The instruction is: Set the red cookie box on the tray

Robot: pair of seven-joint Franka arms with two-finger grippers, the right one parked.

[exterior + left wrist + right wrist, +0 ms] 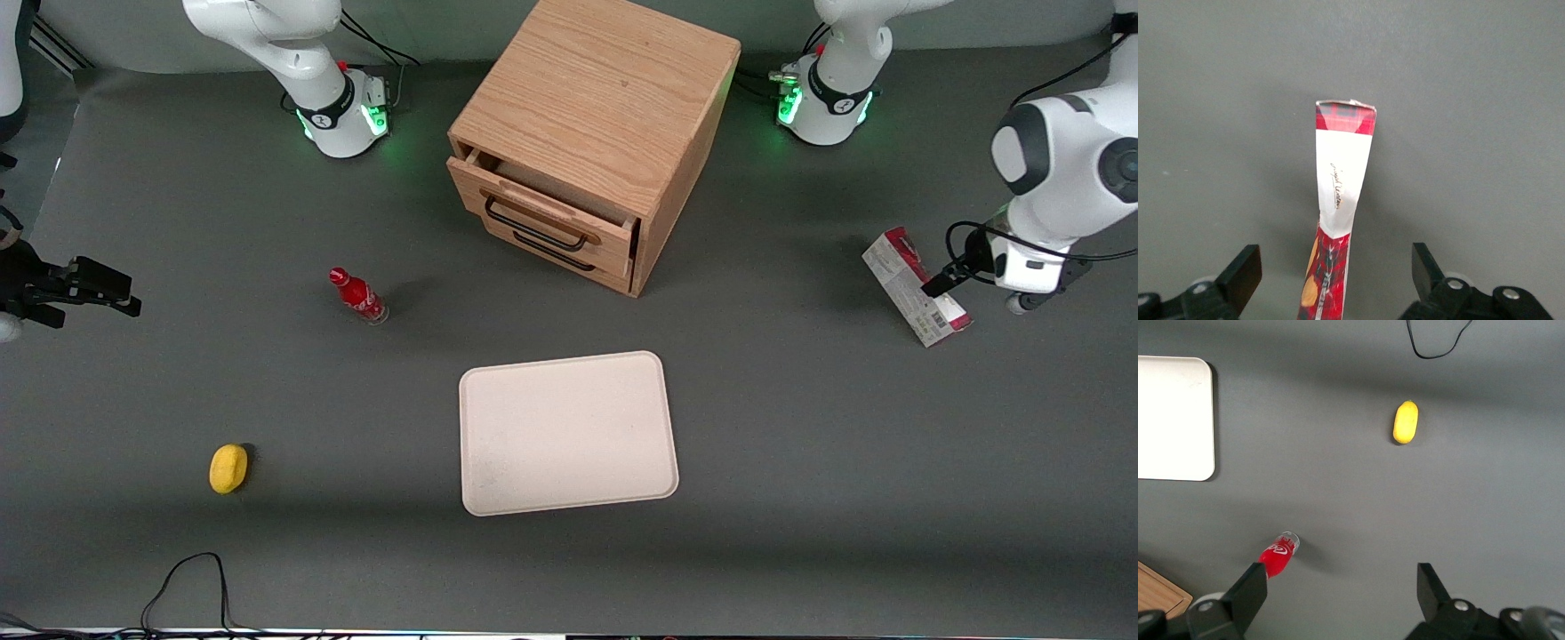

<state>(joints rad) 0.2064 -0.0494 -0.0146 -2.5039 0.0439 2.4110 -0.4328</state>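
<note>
The gripper point(1331, 273) hangs wide open — its fingers point(1243, 273) straddling the thin, glossy red cookie box point(1340, 193) untouched.

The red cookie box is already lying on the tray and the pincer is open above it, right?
Not quite. The front view shows the red cookie box lying on the table, toward the working arm's end, apart from the tray. The pincer really is open above it.

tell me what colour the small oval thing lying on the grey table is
Yellow: the small oval object shows best in the right wrist view.
</note>
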